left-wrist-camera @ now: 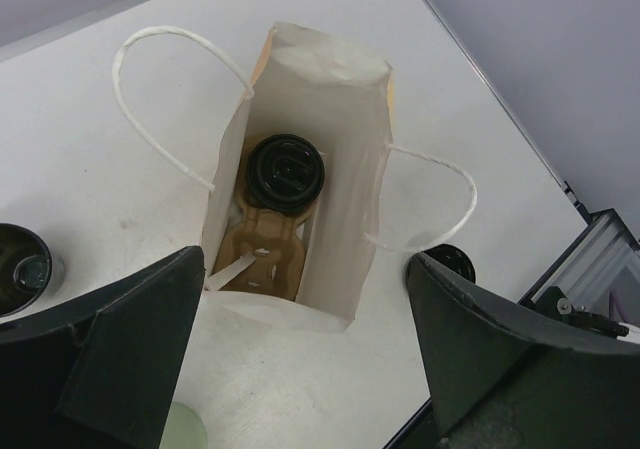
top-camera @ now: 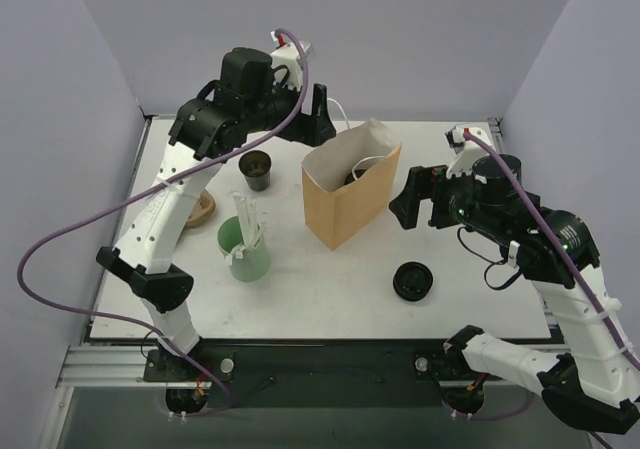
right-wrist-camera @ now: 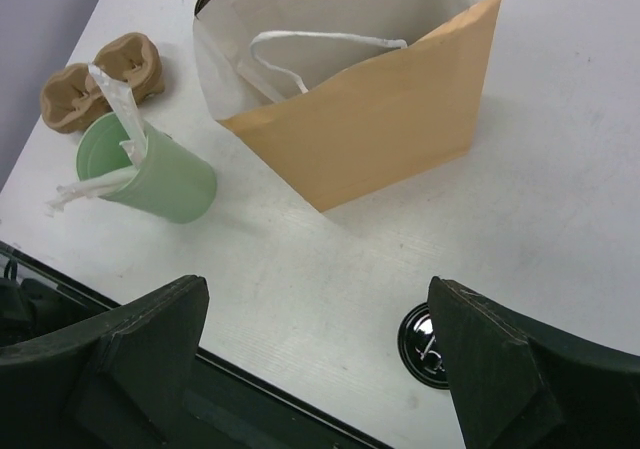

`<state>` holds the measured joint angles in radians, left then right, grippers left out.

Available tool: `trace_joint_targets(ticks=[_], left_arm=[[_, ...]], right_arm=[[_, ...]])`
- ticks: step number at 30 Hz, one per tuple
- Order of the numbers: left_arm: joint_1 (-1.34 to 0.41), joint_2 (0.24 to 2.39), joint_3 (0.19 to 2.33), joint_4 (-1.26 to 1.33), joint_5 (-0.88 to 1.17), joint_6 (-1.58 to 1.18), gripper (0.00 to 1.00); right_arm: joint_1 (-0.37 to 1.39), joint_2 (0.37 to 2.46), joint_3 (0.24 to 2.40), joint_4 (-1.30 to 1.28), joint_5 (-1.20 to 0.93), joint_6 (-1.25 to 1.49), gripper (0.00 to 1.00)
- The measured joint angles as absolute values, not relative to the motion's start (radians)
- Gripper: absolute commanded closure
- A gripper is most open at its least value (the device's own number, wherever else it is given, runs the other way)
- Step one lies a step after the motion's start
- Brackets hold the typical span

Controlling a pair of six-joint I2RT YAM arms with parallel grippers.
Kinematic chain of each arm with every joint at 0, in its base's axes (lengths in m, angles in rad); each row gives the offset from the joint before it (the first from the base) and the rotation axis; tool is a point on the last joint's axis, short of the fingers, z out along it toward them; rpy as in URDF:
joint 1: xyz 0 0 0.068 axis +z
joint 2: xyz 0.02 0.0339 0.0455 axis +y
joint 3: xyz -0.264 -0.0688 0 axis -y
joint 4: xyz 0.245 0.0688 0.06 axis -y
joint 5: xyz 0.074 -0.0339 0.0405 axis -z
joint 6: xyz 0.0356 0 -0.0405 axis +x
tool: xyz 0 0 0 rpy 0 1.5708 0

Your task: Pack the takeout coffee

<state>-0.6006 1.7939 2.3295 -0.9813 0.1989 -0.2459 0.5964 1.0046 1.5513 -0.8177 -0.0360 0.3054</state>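
Note:
The takeout coffee (left-wrist-camera: 286, 169), a small black cup, stands deep inside the brown paper bag (left-wrist-camera: 345, 109) on a brown cardboard carrier (left-wrist-camera: 268, 251). In the top view only a dark bit of it (top-camera: 352, 177) shows through the bag's mouth (top-camera: 350, 204). My left gripper (left-wrist-camera: 305, 294) hangs open above the bag's mouth with nothing between its fingers; in the top view it (top-camera: 312, 119) is just behind the bag. My right gripper (right-wrist-camera: 318, 309) is open and empty too, hovering right of the bag (right-wrist-camera: 370, 119), and the top view shows it (top-camera: 422, 201) there as well.
A second black cup (top-camera: 256, 169) stands left of the bag. A green cup (top-camera: 245, 249) with white straws is front left, a brown cardboard holder (top-camera: 203, 207) beside it. A flat black lid (top-camera: 413, 281) lies front right, far below my right gripper. White bag handles (left-wrist-camera: 165, 89) stick out.

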Motion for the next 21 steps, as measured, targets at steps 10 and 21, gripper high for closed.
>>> trace_joint_targets(ticks=[10, 21], left_arm=[[-0.587, 1.364, 1.875, -0.936, 0.161, -0.233, 0.03], [-0.581, 0.973, 1.438, -0.737, 0.162, -0.354, 0.03]], right_arm=[[0.596, 1.057, 1.621, -0.823, 0.027, 0.458, 0.00], [0.596, 1.038, 1.612, -0.825, 0.046, 0.543, 0.00]])
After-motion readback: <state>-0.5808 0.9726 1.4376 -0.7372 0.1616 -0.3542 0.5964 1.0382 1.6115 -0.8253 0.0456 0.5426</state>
